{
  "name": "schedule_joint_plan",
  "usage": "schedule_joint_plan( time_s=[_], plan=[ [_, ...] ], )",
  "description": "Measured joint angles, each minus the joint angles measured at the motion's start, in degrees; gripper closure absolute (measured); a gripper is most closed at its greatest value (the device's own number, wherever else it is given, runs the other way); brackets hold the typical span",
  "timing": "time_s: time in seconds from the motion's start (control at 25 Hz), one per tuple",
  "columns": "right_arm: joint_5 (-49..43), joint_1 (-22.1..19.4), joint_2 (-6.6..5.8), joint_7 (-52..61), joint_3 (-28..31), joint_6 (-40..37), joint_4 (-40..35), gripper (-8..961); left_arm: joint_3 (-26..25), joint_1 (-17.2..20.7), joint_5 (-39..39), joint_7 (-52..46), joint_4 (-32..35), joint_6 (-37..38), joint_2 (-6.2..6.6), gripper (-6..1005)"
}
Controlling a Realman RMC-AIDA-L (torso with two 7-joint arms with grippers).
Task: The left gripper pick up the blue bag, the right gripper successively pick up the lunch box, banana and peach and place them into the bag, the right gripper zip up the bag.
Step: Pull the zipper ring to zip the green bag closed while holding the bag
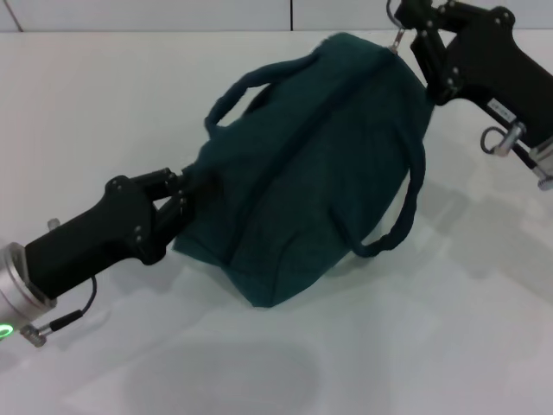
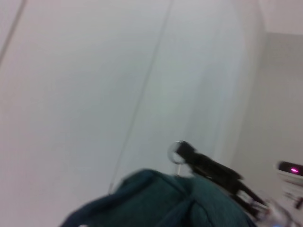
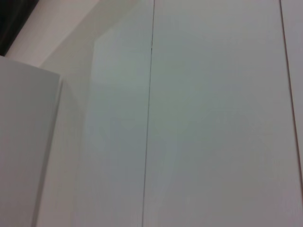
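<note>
Left claw (image 1: 192,192) near the worktop's (image 1: 86,112) left edge, reaching in from the near-left corner, fingers clenched on the fabric at the left end of the blue bag (image 1: 311,164). Bag itself lying across the middle of the white worktop, running from the near-left toward the far-right corner, zipped shut along its top seam. One loop handle (image 1: 238,91) arched over the far-left side, the other loop handle (image 1: 406,207) hanging down the near-right side. No sign of the bag's contents; nothing of the lining showing.

Right claw (image 1: 404,36) at the far-right end of the bag, close to the worktop's far edge, arm coming in from the right edge. Fingertips pinched on the ring zipper pull (image 1: 398,35) at the end of the zipper track.

From the left wrist view: top of the blue bag (image 2: 165,203) low in the picture, the ring zipper pull (image 2: 177,152) just above it, held in the tip of the right claw (image 2: 185,152). White wall panels behind.

Right wrist view: only white wall panels with a vertical seam.
</note>
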Motion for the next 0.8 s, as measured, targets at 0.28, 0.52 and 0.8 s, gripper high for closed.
schedule_joint_plan(
  time_s=[0.28, 0.52, 0.8],
  plan=[
    [0.06, -0.28, 0.08, 1.51, -0.82, -0.53, 0.52, 852, -0.94, 0.20, 0.02, -1.02, 0.00, -1.17, -0.23, 770],
    [0.06, 0.45, -0.10, 1.67, -0.47, 1.10, 1.09, 849, -4.08, 1.75, -0.65, -7.30, 4.47, 0.39, 0.15, 620],
    [0.16, 3.37, -0.04, 1.70, -0.31, 4.90, 1.37, 846, -3.86, 0.05, 4.99, -22.62, 21.05, 0.19, -0.69, 374]
  ],
)
